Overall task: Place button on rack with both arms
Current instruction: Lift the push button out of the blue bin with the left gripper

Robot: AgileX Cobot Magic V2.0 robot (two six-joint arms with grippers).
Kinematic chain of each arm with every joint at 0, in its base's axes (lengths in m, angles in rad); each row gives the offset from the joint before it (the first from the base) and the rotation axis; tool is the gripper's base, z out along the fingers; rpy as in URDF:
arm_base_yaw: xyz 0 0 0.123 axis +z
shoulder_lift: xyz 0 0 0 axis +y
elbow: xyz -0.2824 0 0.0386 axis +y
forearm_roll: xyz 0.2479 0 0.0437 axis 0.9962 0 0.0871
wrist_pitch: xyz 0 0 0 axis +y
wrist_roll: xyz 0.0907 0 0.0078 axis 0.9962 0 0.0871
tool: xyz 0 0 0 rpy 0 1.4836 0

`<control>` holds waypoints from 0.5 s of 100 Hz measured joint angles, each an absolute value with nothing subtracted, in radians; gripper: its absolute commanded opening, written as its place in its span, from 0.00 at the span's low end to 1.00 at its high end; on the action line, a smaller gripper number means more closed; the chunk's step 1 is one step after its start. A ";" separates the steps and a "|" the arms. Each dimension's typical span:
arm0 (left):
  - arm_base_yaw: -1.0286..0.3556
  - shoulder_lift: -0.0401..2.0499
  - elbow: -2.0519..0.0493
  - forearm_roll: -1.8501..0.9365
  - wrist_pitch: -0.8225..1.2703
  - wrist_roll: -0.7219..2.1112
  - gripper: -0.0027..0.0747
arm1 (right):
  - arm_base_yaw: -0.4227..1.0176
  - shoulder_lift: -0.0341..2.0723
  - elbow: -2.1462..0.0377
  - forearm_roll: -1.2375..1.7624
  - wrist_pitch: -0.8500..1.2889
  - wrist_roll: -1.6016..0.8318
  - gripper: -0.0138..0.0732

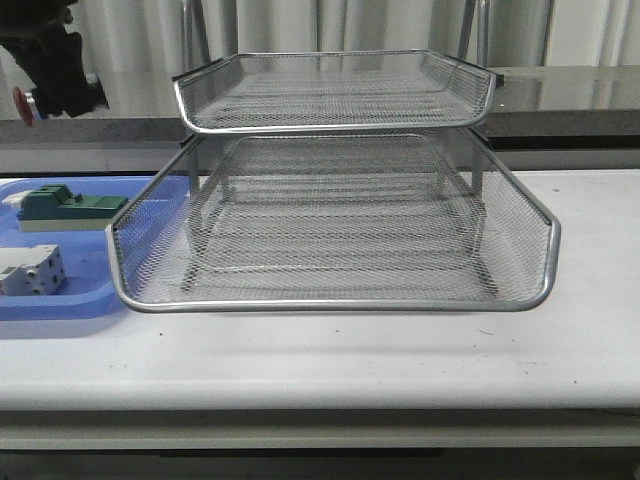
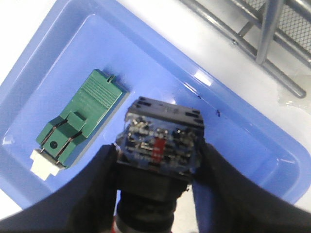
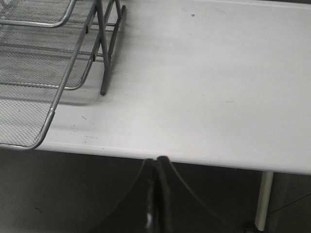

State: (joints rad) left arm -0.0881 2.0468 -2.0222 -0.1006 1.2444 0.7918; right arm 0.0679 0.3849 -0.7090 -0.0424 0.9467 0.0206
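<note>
— How far had you got with it?

— The pick-up was done, I judged. My left hand (image 2: 158,194) was closed on the button (image 2: 163,141), its black fingers (image 2: 97,179) pressing on either side of the body. In the front view the button (image 1: 22,103) hung high at the far left, above the blue plastic tray (image 1: 95,295) and well apart from the rack (image 1: 340,225). So nothing was on the rack yet; carrying it across and setting it down were still left.

— And your right hand?

— My right hand (image 3: 156,194) held nothing, its fingers pressed together, waiting off the near edge of the white surface (image 3: 209,87) just beside the rack's corner. Its part of the task had not begun, as far as I could tell.

— What was the button like?

— A red mushroom head, then a black body, and at the rear a clear-fronted block with metal contacts and a red sliver inside. Hard plastic, blocky, so the grip looked firm.

— The rest?

— The rack was silver wire mesh on a bent metal frame, with shallow trays stacked in tiers and rounded rims. The blue tray was smooth and glossy, and in it lay a green-topped block (image 2: 80,119) with a ribbed face and a white terminal block (image 1: 30,270).
</note>
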 measured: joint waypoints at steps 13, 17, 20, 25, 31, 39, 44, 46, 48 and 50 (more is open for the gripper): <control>-0.101 1.960 -1.956 -0.101 1.247 0.790 0.02 | 0.068 0.385 -0.709 -0.042 0.947 0.021 0.08; -0.107 1.929 -1.937 -0.099 1.248 0.790 0.02 | 0.068 0.385 -0.709 -0.042 0.947 0.021 0.08; -0.116 1.908 -1.918 -0.099 1.248 0.790 0.02 | 0.068 0.385 -0.709 -0.042 0.947 0.021 0.08; -0.136 1.871 -1.893 -0.099 1.248 0.790 0.02 | 0.068 0.385 -0.709 -0.042 0.947 0.021 0.08; -0.161 1.825 -1.865 -0.099 1.248 0.790 0.02 | 0.068 0.385 -0.709 -0.042 0.947 0.021 0.08; -0.208 1.773 -1.824 -0.099 1.248 0.788 0.02 | 0.068 0.385 -0.709 -0.042 0.947 0.021 0.08; -0.238 1.743 -1.802 -0.099 1.251 0.778 0.02 | 0.068 0.385 -0.709 -0.042 0.947 0.021 0.08; -0.251 1.731 -1.793 -0.099 1.251 0.773 0.02 | 0.068 0.385 -0.709 -0.042 0.947 0.021 0.08; -0.260 1.720 -1.785 -0.099 1.252 0.768 0.02 | 0.068 0.385 -0.709 -0.042 0.947 0.021 0.08; -0.273 1.710 -1.780 -0.099 1.252 0.763 0.02 | 0.068 0.385 -0.709 -0.042 0.947 0.021 0.08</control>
State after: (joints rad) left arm -0.2735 1.7097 -1.7796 -0.0988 1.2523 0.7626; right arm 0.0679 0.3849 -0.7090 -0.0424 0.9467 0.0206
